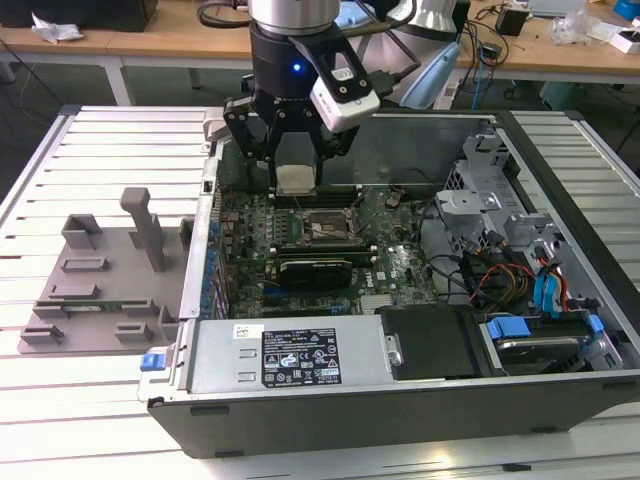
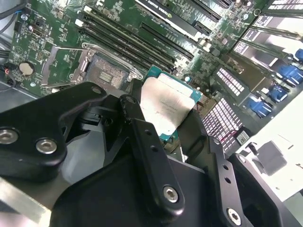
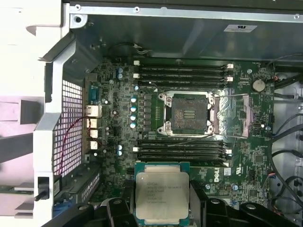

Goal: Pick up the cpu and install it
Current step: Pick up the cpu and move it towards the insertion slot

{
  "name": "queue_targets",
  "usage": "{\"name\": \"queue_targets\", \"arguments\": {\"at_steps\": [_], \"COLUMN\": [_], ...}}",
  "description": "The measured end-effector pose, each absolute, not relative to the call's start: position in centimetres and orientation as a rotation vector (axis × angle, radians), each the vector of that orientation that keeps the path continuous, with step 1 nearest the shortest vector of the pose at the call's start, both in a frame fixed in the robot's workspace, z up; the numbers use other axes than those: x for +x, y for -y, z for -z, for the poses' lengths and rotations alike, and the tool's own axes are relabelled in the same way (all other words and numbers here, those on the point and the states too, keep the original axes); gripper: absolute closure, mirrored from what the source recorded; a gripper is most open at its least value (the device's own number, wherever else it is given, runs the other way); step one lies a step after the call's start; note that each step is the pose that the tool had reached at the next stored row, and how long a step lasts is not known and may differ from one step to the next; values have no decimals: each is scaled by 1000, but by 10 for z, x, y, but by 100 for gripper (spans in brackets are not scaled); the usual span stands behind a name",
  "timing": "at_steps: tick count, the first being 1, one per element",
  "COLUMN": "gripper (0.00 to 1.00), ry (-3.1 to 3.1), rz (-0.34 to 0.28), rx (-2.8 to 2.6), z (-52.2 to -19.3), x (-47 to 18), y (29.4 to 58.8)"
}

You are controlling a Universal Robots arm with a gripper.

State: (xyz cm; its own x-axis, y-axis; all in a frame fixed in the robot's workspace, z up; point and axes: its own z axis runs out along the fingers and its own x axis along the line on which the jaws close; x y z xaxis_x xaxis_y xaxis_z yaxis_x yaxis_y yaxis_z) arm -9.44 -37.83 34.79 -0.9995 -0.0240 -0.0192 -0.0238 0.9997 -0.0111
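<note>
Jaws clenched on the cpu (image 3: pixel 161 195), gripping opposite edges, metal plate facing the first wrist view. Chip hangs inside the open computer case (image 1: pixel 400 400), above the motherboard (image 3: pixel 110 80), near the uncovered socket (image 3: pixel 188 113); apparently off to one side of it.

The arm (image 1: pixel 292 40) hangs apparently vertical, wrist downward, with the gripper (image 1: pixel 297 178) fingers (image 2: pixel 147 142) closed against opposite edges of the cpu (image 3: pixel 161 195).
</note>
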Motion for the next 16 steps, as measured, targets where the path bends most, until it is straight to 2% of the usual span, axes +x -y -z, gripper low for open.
{"name": "queue_targets", "arguments": {"at_steps": [16], "gripper": [45], "ry": [-3122], "rz": [23], "rx": [-37], "z": [-329], "x": [-78], "y": [374]}}
